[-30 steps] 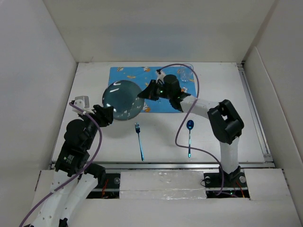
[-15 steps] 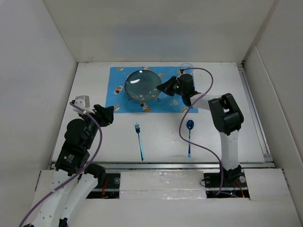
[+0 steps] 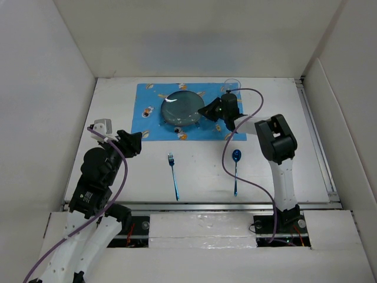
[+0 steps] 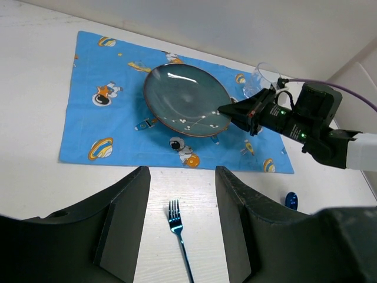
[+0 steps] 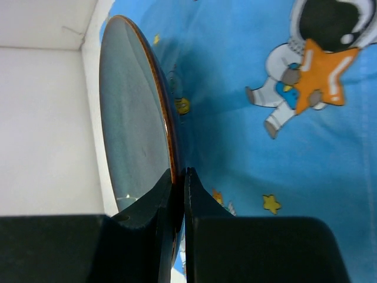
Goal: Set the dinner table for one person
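A dark teal plate (image 3: 181, 109) hangs just above the blue patterned placemat (image 3: 150, 115) on the white dinner table (image 3: 294, 165). My right gripper (image 3: 204, 111) is shut on the plate's right rim; in the right wrist view its fingers (image 5: 177, 188) pinch the rim (image 5: 168, 135). The plate (image 4: 185, 99) also shows in the left wrist view. A blue fork (image 3: 174, 175) and a blue spoon (image 3: 236, 168) lie in front of the placemat. My left gripper (image 3: 131, 143) is open and empty at the left; the fork (image 4: 177, 227) shows between its fingers.
A clear glass (image 3: 231, 85) stands at the placemat's back right corner, right behind my right wrist. White panels wall the table on the left, back and right. A purple cable (image 3: 227, 159) loops from the right arm over the spoon.
My right gripper carried the plate from the placemat's left front edge rightward to its middle and has lowered it a little. The left arm has not moved.
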